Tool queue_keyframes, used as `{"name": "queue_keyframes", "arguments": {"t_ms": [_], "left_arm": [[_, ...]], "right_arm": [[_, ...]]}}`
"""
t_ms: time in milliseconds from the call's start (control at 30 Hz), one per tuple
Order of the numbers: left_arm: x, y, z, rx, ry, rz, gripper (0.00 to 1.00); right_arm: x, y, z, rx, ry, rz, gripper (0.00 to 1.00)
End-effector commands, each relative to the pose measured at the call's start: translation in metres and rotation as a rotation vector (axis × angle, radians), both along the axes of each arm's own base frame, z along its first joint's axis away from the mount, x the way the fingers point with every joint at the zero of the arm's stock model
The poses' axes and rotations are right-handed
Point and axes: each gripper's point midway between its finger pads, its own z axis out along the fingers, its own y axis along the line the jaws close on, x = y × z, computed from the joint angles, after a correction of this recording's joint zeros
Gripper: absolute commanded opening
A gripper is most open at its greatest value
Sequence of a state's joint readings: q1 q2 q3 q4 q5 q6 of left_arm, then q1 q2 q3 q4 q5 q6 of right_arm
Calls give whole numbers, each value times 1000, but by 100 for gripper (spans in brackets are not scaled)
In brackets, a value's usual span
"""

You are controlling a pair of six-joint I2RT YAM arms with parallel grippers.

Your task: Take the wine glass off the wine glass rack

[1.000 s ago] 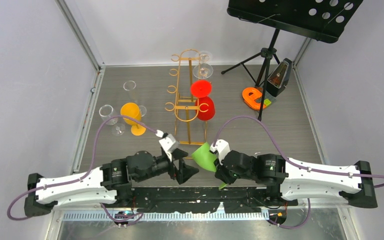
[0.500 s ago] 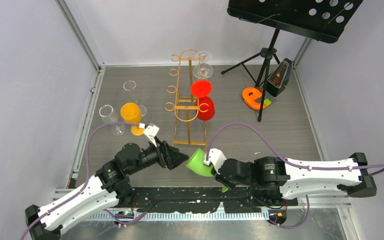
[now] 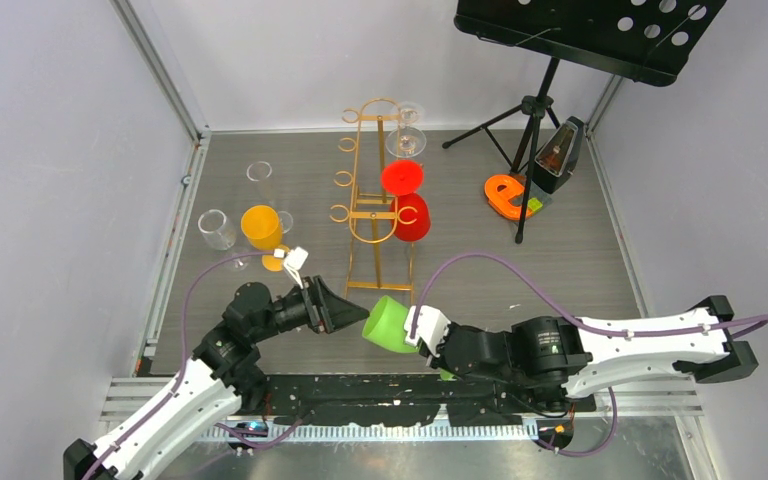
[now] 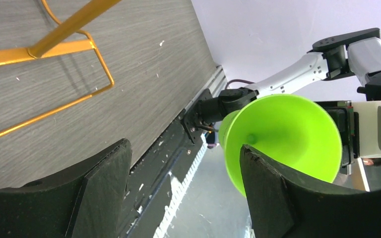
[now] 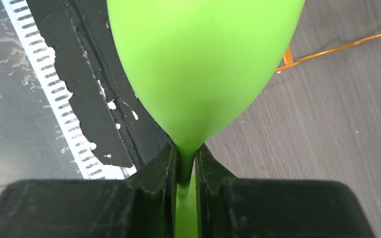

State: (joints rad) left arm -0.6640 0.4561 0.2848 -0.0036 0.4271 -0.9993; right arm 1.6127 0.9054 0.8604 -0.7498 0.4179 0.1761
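Grey wood-grain table (image 3: 580,250), pale walls (image 3: 60,150): right tool (image 5: 184,158) pinches green glass (image 5: 203,59) (left tool (image 4: 183,153) spread).

Wine glass (image 3: 390,325) pinched in black right gripper (image 5: 186,159): uniform lime green, opaque. Wine glass rack (image 3: 372,190): gold wire, with red glasses (image 3: 412,216) and a clear glass (image 3: 407,130) on it; orange glass (image 3: 260,226) toward the left edge of the table (image 3: 600,240). Table surface grey wood-grain; arms (image 3: 650,345) white with black joints, purple cables (image 3: 475,254).
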Motion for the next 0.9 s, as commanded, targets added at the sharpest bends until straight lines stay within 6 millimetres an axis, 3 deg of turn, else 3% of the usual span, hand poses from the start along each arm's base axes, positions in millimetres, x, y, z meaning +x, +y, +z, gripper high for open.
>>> {"name": "queue_keyframes", "arguments": {"t_ms": [0,467,667,867], "left_arm": [[-12,-4,12,-73,18,-86,78],[-27,-6,8,-81,51,-173,69],[-32,-6,7,-77,59,-197,56],[-36,-6,9,-80,61,-221,29]], "right_arm": [[11,16,32,70,-81,-8,6],[19,33,39,28,-170,17,6],[20,38,39,16,-179,25,6],[22,41,36,-9,-192,14,6]]}}
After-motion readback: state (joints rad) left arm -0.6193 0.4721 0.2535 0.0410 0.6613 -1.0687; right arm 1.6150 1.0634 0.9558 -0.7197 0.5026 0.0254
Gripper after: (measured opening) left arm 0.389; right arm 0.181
